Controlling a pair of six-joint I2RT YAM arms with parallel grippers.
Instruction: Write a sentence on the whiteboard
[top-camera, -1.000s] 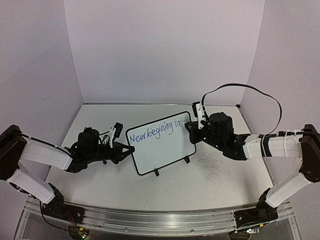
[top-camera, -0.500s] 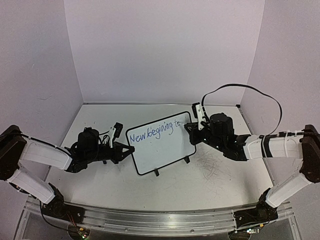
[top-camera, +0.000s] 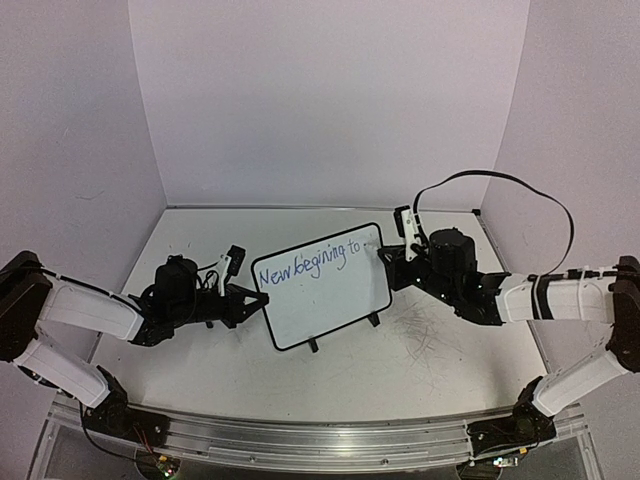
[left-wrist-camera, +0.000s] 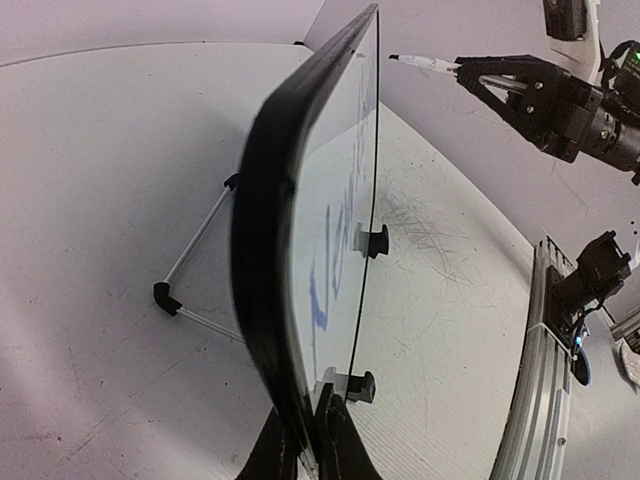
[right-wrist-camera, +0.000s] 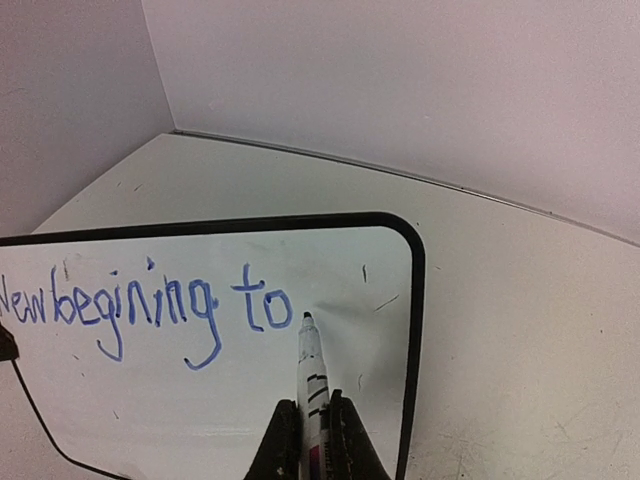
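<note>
The whiteboard (top-camera: 330, 300) stands tilted at mid-table on its two black feet. My left gripper (top-camera: 262, 300) is shut on its lower left edge; in the left wrist view the gripper (left-wrist-camera: 310, 440) pinches the black frame (left-wrist-camera: 265, 250). The sentence (top-camera: 305, 262) reads "New begining to" in blue, slanting upward. My right gripper (top-camera: 392, 262) is shut on a white marker (right-wrist-camera: 310, 370). The marker's tip stands just right of the "to" (right-wrist-camera: 262, 300), close to or touching the whiteboard (right-wrist-camera: 200, 410). In the left wrist view the marker (left-wrist-camera: 425, 64) points at the board's top right part.
Faint grey scribbles (top-camera: 420, 330) mark the tabletop right of the board. The board's wire stand (left-wrist-camera: 195, 240) props it from behind. White walls close in the back and sides. An aluminium rail (top-camera: 320, 440) runs along the near edge. A black cable (top-camera: 500, 175) loops above the right arm.
The "o" after the "t" has been closed. My right gripper and the marker have shifted a little to the right. The left gripper and the board have stayed still.
</note>
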